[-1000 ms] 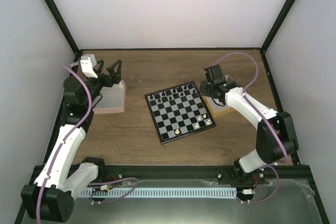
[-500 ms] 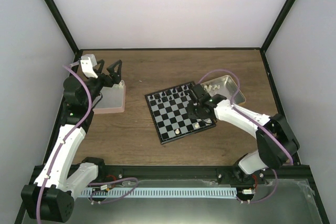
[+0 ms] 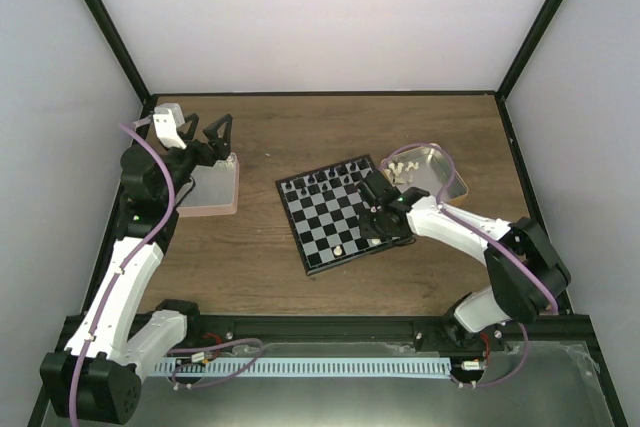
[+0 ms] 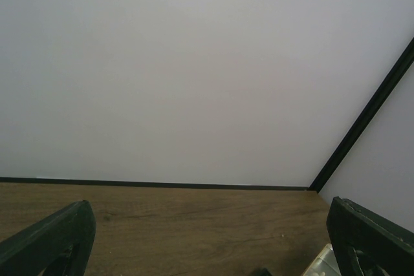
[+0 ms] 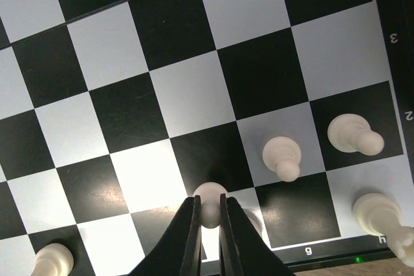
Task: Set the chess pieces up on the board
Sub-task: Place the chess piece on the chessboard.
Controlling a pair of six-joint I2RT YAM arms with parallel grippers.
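Right gripper (image 5: 208, 206): fingers pinched tight on a white pawn (image 5: 209, 192), gripping its head from both sides.
Held pawn's place: at 4 o'clock from the centre of the chessboard (image 3: 325, 227), over the rows by the lettered border; resting on a square or just above it, cannot tell.
Neighbouring white pawns: two upright at 2 o'clock of the held one (image 5: 283, 155) (image 5: 352, 134), each on its own square, apart from the fingers.
Other white piece (image 3: 340, 249): alone at the board's 6 o'clock edge.
Black chessmen (image 3: 325, 179): lined along the 12 o'clock edge.
Spare white chessmen (image 3: 400, 166): heaped in the tan-edged tray (image 3: 452, 172), just beside the board at 2 o'clock.
Left gripper (image 3: 208, 129): fingers spread wide, nothing between them, above the pink tray (image 3: 222, 197) at 9 o'clock, well apart from the board.
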